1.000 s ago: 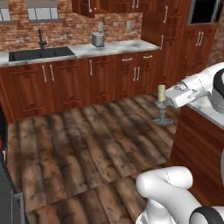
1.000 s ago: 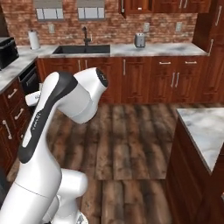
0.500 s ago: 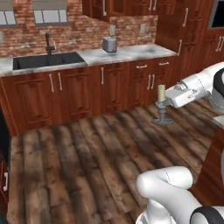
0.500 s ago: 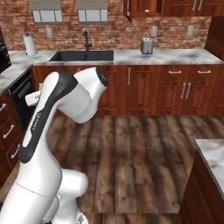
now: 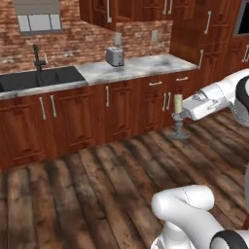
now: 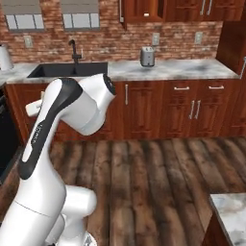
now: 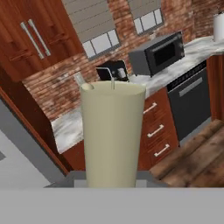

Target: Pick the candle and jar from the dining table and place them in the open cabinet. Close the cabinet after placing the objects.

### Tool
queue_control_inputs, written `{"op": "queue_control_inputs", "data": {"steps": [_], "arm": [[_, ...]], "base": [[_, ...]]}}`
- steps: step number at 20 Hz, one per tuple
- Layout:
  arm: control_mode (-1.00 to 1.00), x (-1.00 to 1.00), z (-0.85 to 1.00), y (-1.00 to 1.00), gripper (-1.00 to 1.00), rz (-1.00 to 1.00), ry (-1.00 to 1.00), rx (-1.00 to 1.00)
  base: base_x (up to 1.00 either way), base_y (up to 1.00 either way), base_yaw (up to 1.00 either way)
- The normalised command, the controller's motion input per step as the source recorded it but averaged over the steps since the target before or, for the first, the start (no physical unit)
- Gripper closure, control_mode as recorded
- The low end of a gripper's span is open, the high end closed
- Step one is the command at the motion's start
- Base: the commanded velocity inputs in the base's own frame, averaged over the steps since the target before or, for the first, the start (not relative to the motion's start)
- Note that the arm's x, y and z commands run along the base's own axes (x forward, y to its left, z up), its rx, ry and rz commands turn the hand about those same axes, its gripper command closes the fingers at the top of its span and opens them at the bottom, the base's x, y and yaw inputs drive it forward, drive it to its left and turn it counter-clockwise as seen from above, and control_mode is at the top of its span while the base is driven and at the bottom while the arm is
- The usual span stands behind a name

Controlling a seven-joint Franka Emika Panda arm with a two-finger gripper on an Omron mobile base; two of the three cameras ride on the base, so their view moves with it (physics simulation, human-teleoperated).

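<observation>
From the left base view I see the black sink [image 5: 39, 80] at the left of the bench [image 5: 146, 65], then the toaster [image 5: 115, 57] further right. Right of that, my gripper [image 5: 187, 111] is closed about the candle [image 5: 178, 103], carrying it upright in the air above the wooden floor [image 5: 97, 180], its dark round foot hanging clear. In the hand view the cream stick stands just before the camera, a microwave [image 7: 157, 54] behind it.
</observation>
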Motion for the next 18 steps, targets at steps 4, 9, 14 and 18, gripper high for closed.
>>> {"op": "queue_control_inputs", "data": {"steps": [4, 9, 14, 18], "arm": [[1.00, 0.00, 0.00, 0.00, 1.00, 0.00, 0.00, 0.00], [1.00, 0.00, 0.00, 0.00, 1.00, 0.00, 0.00, 0.00], [1.00, 0.00, 0.00, 0.00, 1.00, 0.00, 0.00, 0.00], [1.00, 0.00, 0.00, 0.00, 1.00, 0.00, 0.00, 0.00]], "base": [[1.00, -0.62, -0.26], [1.00, -0.59, -0.25], [1.00, -0.23, -0.18], [1.00, 0.00, -0.02]]}}
